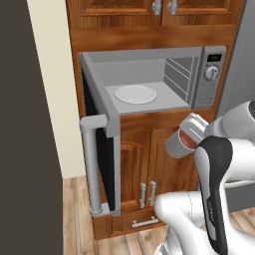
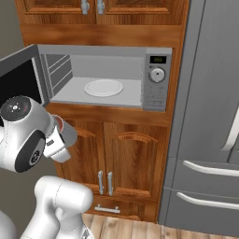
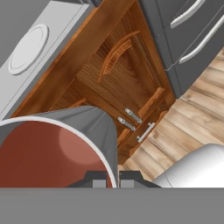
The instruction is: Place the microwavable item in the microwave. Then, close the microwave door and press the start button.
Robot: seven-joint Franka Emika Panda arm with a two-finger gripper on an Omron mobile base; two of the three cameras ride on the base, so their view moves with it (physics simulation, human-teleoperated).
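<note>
My gripper (image 3: 113,180) is shut on the rim of the pale grey cup (image 3: 65,144), whose reddish-brown inside faces the hand camera. The cup (image 1: 180,142) hangs tilted in front of the wooden cabinet, below and to the right of the microwave's open cavity. The microwave (image 1: 211,74) stands open, its white turntable (image 1: 135,93) bare. Its door (image 1: 99,149) swings out to the left, with the vertical silver handle (image 1: 92,164) at its near edge. From the right side, the cup (image 2: 66,130) and gripper (image 2: 58,135) sit just under the cavity's left corner, beside the door (image 2: 18,77).
A grey fridge (image 2: 205,116) stands right of the microwave (image 2: 158,79). Wooden cabinet doors (image 2: 126,163) and a drawer lie below it, upper cabinets above. A dark wall (image 1: 25,124) closes the left side. The floor is wood planks (image 3: 192,127).
</note>
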